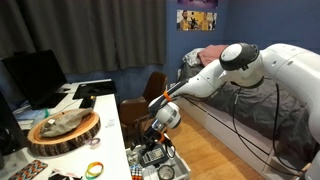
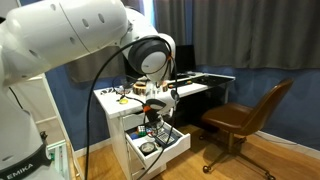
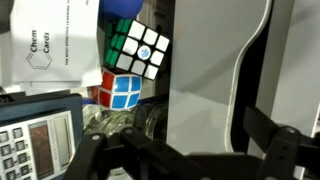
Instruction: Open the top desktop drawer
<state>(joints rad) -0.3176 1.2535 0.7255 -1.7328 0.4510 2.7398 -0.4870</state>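
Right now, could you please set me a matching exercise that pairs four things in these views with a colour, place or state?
Things:
1. top desktop drawer
2. chair
3. Rubik's cube
4. calculator

Descriptions:
A. brown, standing on the wooden floor
B. in the bottom left corner of the wrist view
C. white, pulled out, with things inside
D. multicoloured with black edges, just above a smaller cube in the wrist view

Pairs: 1-C; 2-A; 3-D; 4-B
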